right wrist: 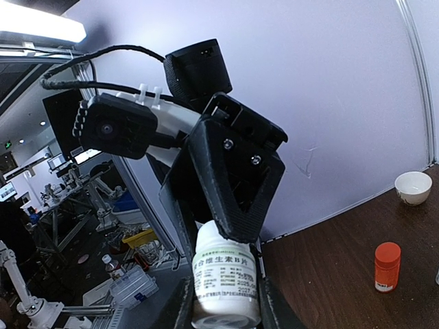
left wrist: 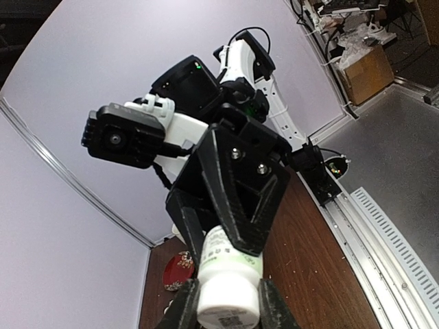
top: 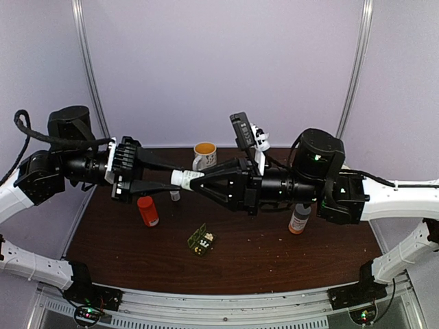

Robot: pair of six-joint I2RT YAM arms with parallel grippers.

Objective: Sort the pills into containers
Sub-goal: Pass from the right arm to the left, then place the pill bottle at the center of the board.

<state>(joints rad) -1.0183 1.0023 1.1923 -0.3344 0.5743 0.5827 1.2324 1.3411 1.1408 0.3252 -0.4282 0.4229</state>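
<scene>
Left gripper [top: 171, 177]: raised above the counter [top: 274, 253]; its two fingers [left wrist: 180, 308] press the sides of a white bottle [top: 184, 177], so it is clamped on the bottle
Right gripper [top: 195, 177]: meets the left one tip to tip from the opposite side; its fingers [right wrist: 180, 305] flank the same white bottle and are closed on it
White bottle: held level in the air between the two grippers; printed label legible in the right wrist view
Pill box [top: 200, 240]: small dark green box lying on the counter, turned askew; pale contents show in it, detail too small to tell
Pill box relative to grippers: below the held bottle and nearer the arm bases, a little to the right of the meeting point; well apart from both grippers, touched by neither
Orange bottle [top: 147, 211]: upright on the counter, left of the pill box, beneath the left gripper
Mug [top: 204, 155]: at the far edge of the counter, behind the grippers
Brown bottle [top: 300, 219]: upright under the right arm, well apart from the pill box
</scene>
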